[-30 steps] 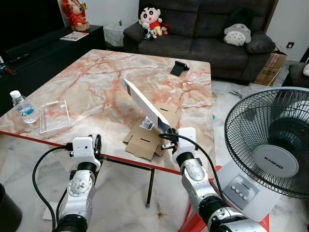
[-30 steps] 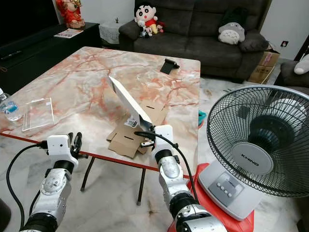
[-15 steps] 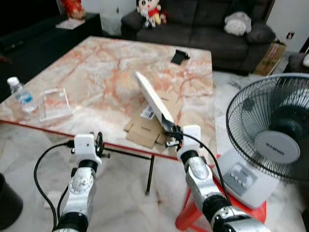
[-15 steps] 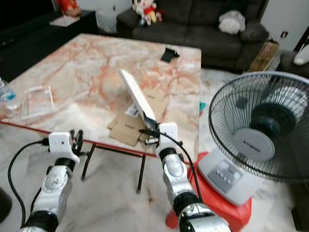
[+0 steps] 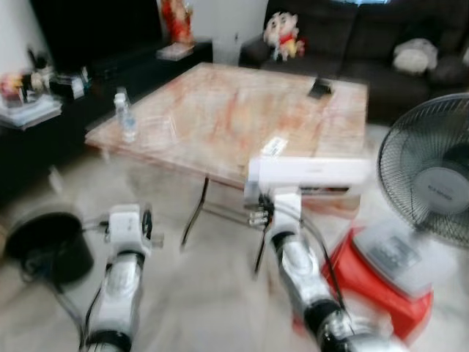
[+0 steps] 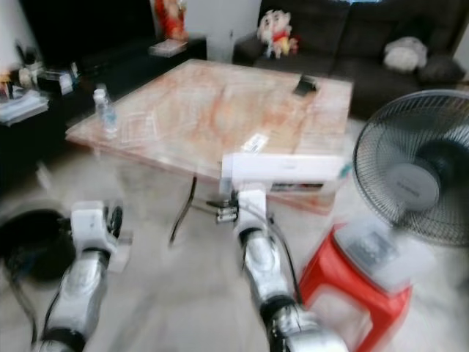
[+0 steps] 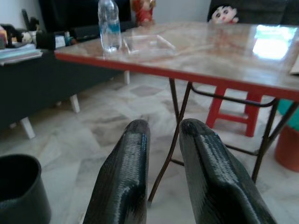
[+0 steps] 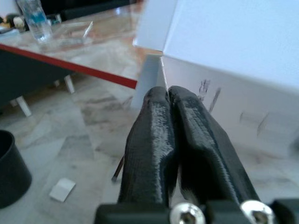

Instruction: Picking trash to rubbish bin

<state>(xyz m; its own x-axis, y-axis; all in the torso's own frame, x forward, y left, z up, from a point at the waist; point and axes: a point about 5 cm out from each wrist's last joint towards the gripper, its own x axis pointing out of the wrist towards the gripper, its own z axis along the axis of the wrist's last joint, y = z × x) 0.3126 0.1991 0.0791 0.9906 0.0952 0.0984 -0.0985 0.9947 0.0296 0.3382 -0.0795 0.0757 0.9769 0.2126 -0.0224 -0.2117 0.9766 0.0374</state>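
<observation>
- Clearly, the right gripper point(image 8: 166, 95) is clenched on a thin edge of the white flattened box point(image 5: 311, 172), with both black fingers point(image 8: 152, 140) pressed together around that flap.
- The box rises from the fingertips, and its broad white face stands just beyond them in the right wrist view.
- From the head views, which are blurred, the box hangs in the air off the near edge of the marble table point(image 5: 220, 110), directly above the right gripper point(image 5: 256, 213), with its long side roughly level.
- The left gripper point(image 7: 161, 128) hovers high over the tiled floor point(image 7: 107, 126), well apart from the box; its two fingers stand a little apart with nothing between them.
- A black rubbish bin point(image 5: 47, 246) sits on the floor beside the left arm, toward the robot's left.
- A water bottle point(image 5: 126, 117) and a clear tray point(image 7: 145, 43) stand near the table's left edge, and a small dark object point(image 5: 319, 88) lies toward its far right corner.
- A standing fan point(image 5: 429, 172) rests on a red stool point(image 5: 374, 282) off the table's right side.
- A dark sofa point(image 6: 352, 29) with plush toys point(image 5: 280, 35) runs along beyond the far edge.
</observation>
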